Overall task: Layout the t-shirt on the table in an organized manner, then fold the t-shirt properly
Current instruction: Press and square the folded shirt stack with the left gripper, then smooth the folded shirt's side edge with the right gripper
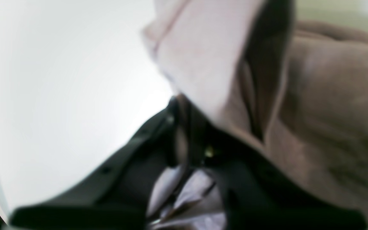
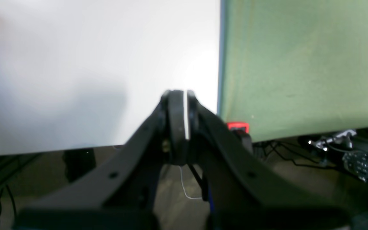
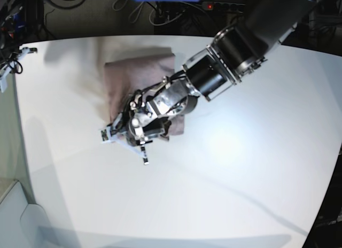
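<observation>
Base view: white desk (image 3: 240, 178) fills most of the frame. The mauve-pink t-shirt (image 3: 140, 77) lies folded into a compact rectangle on the far-left part of the desk. The left arm reaches diagonally in from the upper right, and its pincer (image 3: 124, 131) sits at the near edge of the shirt.

Left wrist view (blurred): left pincer (image 1: 184, 105) tips meet a fold of cloth (image 1: 209, 64) with only a narrow gap between them; cannot tell whether the cloth is actually gripped or free.

Right wrist view: right pincer (image 2: 177, 95) is fully closed, holds nothing, and hangs over the desk's edge (image 2: 75, 80) beside a green panel (image 2: 299, 64).
</observation>
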Controlling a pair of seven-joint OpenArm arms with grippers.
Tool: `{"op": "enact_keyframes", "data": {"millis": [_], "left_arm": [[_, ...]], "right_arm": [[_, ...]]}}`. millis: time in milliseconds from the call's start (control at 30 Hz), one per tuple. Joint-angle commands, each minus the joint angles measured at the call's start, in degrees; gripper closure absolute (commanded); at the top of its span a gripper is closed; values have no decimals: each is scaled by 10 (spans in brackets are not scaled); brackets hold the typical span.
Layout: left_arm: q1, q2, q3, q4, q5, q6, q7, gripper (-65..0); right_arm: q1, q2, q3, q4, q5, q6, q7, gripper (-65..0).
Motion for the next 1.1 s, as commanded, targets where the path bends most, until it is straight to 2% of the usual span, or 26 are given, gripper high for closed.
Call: {"op": "enact_keyframes", "data": {"millis": [0,133,200,367,500,600,800,867,900,967,1067], "left_arm": [[-20,9,-2,12,3,4,-3,-177],[-28,9,-4,14,3,8,-7,-381],[-29,9,-4,42,3,8,-7,-437],[-42,-2,-10,102,3,9,-8,-445],[-44,-19,-82,161,4,9,-1,-445],[-36,-55,-159,233,3,7,25,-445],[32,-149,-293,355,-2,3,66,-442],[76,-185,-330,382,-3,2,70,-408],[101,-198,-349,392,-3,2,70,-363],[153,-218,-398,413,-3,2,70,-243],[228,-229,-485,445,-3,2,70,-36]], "right_arm": [[1,8,2,9,3,2,7,0],[1,7,2,9,3,2,7,0],[1,7,2,10,3,2,7,0],[4,6,2,10,3,2,7,0],[6,1,0,11,3,2,7,0],[6,2,-22,12,3,2,7,0],[10,5,-68,12,3,2,8,0],[27,5,-92,12,3,2,7,0],[34,5,-102,12,3,2,6,0],[47,5,-130,12,2,2,6,0],[79,5,-190,11,2,2,-2,0]]}}
